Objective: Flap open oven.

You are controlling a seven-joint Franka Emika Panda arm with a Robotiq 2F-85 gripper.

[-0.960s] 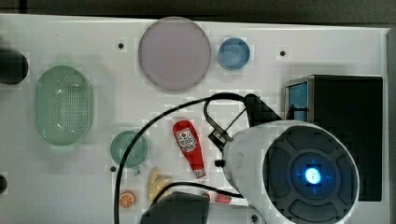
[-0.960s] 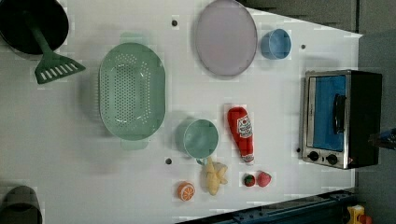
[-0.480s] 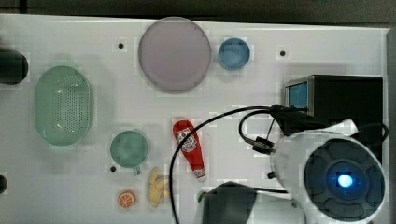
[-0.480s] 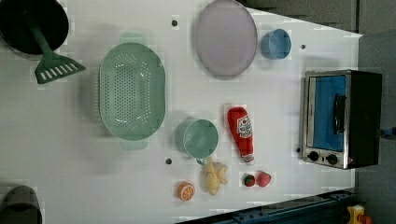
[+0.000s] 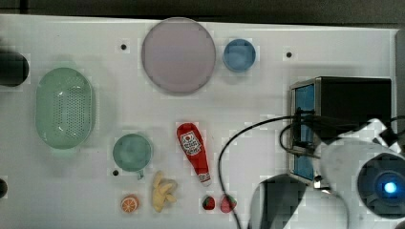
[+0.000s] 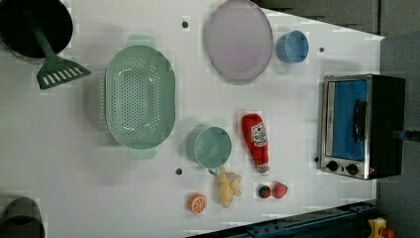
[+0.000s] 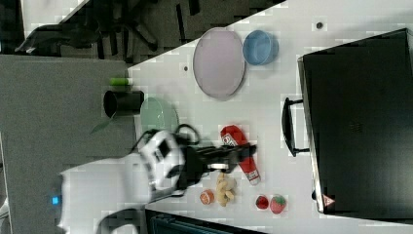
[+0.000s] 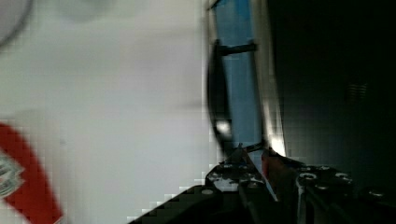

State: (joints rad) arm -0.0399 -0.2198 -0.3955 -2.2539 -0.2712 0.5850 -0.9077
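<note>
So the arm is in the approach step here: the door isn't flapped open yet. In the left view it sits flat against the front with the bar handle (image 6: 360,120) in place.

Going left to right in the top view: a pale green perforated colander (image 5: 65,108) near the table's (image 5: 267,90) left edge, plastic-looking with an oval rim. Then a teal mug (image 5: 132,152), a glossy red ketchup bottle (image 5: 194,151) lying on its side, and a matte lilac round plate (image 5: 178,55) with a small blue bowl (image 5: 239,55) toward the far edge. Toy fruit sits along the near edge.

The oven (image 5: 351,102) sits at the table's right edge: boxy, black top, silver trim, blue glass door, 2 black knobs.

The gripper (image 8: 252,161) is right at the door's front in the wrist view, fingers only narrowly apart, holding nothing I can see. Can't tell if it's touching the handle.

My guess at the next move: hook a finger behind the bar and pull down and outward along the hinge arc.
</note>
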